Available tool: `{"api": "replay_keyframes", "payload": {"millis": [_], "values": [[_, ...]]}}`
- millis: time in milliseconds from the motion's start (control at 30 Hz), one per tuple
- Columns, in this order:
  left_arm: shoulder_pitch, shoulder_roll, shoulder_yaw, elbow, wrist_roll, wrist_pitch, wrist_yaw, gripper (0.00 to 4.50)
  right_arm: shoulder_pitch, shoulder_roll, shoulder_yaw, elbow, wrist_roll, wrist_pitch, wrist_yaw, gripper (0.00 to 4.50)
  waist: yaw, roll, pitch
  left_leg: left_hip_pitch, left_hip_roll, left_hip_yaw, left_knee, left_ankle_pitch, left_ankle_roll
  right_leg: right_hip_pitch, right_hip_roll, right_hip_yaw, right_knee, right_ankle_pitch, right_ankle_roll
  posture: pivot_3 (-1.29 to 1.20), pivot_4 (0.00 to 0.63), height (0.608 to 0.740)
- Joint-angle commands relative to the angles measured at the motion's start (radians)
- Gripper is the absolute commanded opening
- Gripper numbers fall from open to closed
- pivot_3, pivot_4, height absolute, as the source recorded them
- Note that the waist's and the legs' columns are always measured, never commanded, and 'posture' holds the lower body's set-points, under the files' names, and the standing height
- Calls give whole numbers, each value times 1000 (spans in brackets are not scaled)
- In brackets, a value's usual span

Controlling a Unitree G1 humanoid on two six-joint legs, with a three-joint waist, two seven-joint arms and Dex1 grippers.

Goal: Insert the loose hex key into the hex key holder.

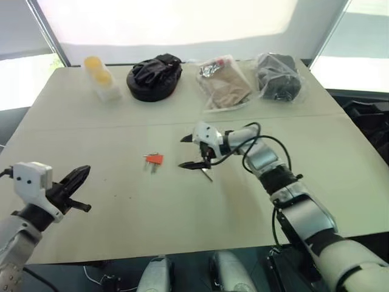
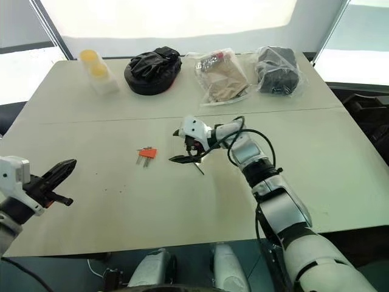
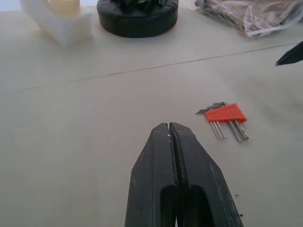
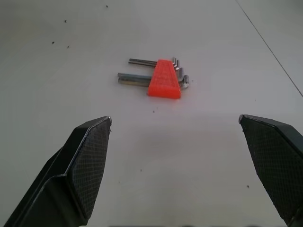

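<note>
Left eye view shows a pale worktop (image 1: 121,225) with the holder (image 1: 154,159), a small orange-red block with short metal keys sticking out of it, lying flat near the middle. The right gripper (image 1: 189,151) hovers just to the right of the holder, pointing toward it, its two black fingers (image 4: 83,168) spread wide with nothing between them. A thin dark rod, the loose key (image 1: 206,174), lies on the worktop just below and beside the lower right finger, apart from the holder.

The right wrist view looks along those open fingers at the holder, which sits ahead of them and untouched, its keys fanned out to one side.

The left gripper (image 1: 78,182) hangs over the near left part of the worktop, well apart from the holder, its fingers (image 3: 156,175) pressed together and holding nothing. In the left wrist view the holder lies ahead of the closed tips.

Along the far edge sit a clear box with yellow contents (image 1: 101,77), a black pouch (image 1: 154,76), and two clear plastic bags (image 1: 224,83), one with tan contents and one with dark.
</note>
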Motion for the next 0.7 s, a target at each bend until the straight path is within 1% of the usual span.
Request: {"api": "replay_keyframes", "payload": {"millis": [33, 167, 267, 400, 567, 700], "values": [[6, 12, 41, -46, -14, -2, 10, 0, -64, 53, 7, 129, -47, -111, -31, 4486, -1, 0, 0, 0, 0, -1, 0, 0, 0, 0, 0, -1, 0, 0, 0, 0, 150, 740], [30, -1, 57, -82, -25, 7, 30, 0, -105, 130, -13, 267, -66, -153, -84, 4486, -2, 0, 0, 0, 0, -1, 0, 0, 0, 0, -1, -2, 0, 0, 0, 0, 150, 740], [51, -11, 64, -106, -32, 10, 45, 0, -121, 162, -16, 329, -90, -186, -116, 4486, -3, 0, 0, 0, 0, -1, 0, 0, 0, 0, -1, -2, 0, 0, 0, 0, 150, 740], [79, -20, 79, -134, -44, 13, 62, 0, -143, 200, -32, 409, -115, -195, -200, 4486, -9, 0, 0, 0, 0, -2, 0, 0, -1, 0, -1, -3, 0, 0, 0, 0, 150, 740], [99, -20, 91, -152, -57, 11, 75, 0, -162, 221, -47, 450, -136, -205, -231, 4486, -19, 1, 0, -1, 0, -3, -1, 0, -1, 0, -2, -4, 0, 0, 0, 0, 150, 740], [107, -22, 93, -163, -55, 7, 84, 0, -161, 234, -53, 464, -150, -201, -227, 4486, -21, 1, 0, -1, 0, -4, -1, 0, -1, 0, -1, -4, 0, 0, 0, 0, 150, 740]]}}
